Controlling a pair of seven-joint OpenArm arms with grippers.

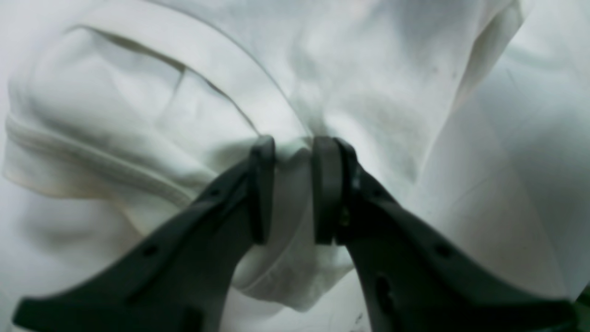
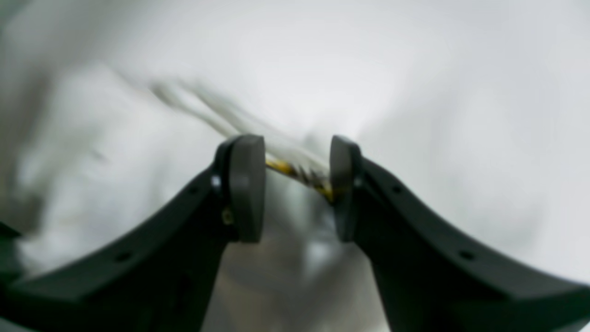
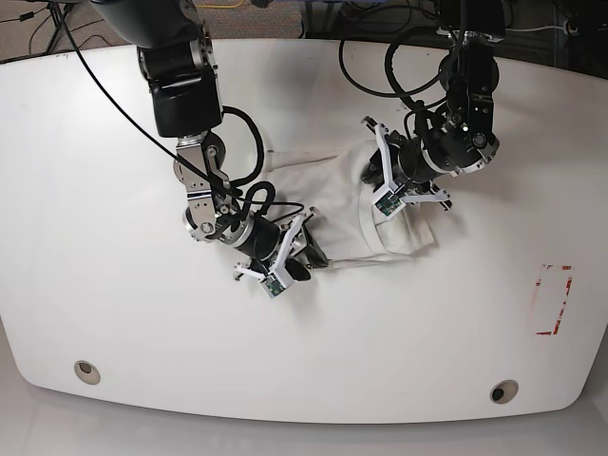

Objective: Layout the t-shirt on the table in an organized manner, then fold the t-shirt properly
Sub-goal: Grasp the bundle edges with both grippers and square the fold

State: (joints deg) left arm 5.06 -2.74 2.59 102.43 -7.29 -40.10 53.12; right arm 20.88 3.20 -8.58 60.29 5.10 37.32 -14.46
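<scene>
Here, in the left wrist view, we see the left gripper [image 1: 295,152] with its dark fingers [image 1: 262,189] drawn in on a bunched ridge of the white t-shirt [image 1: 368,83], pinching the cloth between them; a sleeve with its hemmed edge lies to the left of the pinch. In the right wrist view, which is blurred, we see the right gripper [image 2: 297,159] with fingers [image 2: 246,184] set a little apart, and a fold of the t-shirt [image 2: 276,154] with a yellow printed streak spans the gap and touches both pads, so we take it as gripped. In the base view, we find the t-shirt [image 3: 342,204] crumpled in a heap near the middle of the white surface [image 3: 95,190], with both arms bent down over it: the right gripper [image 3: 302,249] at the heap's lower left edge, the left gripper [image 3: 378,185] at its upper right. A red tape rectangle [image 3: 554,300] sits well apart toward the right edge, and two round grommet holes [image 3: 86,370] lie along the near edge.
</scene>
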